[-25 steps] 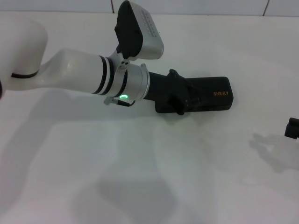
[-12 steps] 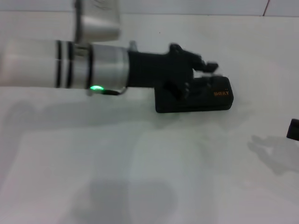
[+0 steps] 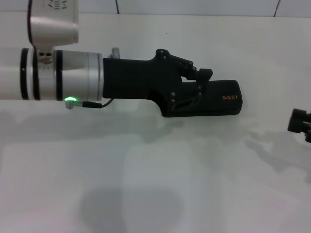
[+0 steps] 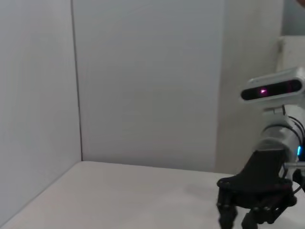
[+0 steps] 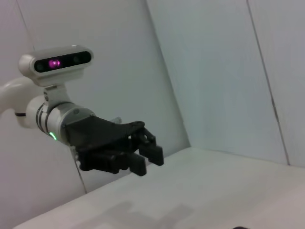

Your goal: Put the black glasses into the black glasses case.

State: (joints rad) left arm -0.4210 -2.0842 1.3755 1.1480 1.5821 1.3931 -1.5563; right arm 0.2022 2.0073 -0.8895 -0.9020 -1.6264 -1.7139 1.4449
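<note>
The black glasses case [image 3: 224, 103] lies closed on the white table, with orange lettering near its right end. The black glasses are not in view. My left gripper [image 3: 204, 80] reaches in level from the left and hovers above the left half of the case. It also shows in the right wrist view [image 5: 147, 160], with its fingertips close together and nothing between them. My right gripper [image 3: 300, 124] sits at the right edge of the head view, well apart from the case. It also shows in the left wrist view [image 4: 252, 217].
The white table [image 3: 155, 184] is bare in front of the case. A white tiled wall [image 3: 194, 6] runs along the back edge. The left forearm [image 3: 53, 73] spans the left half of the scene above the table.
My left arm has swung from slanting down onto the case to level, and its gripper has lifted off the case. My right gripper has edged in a little from the right.
</note>
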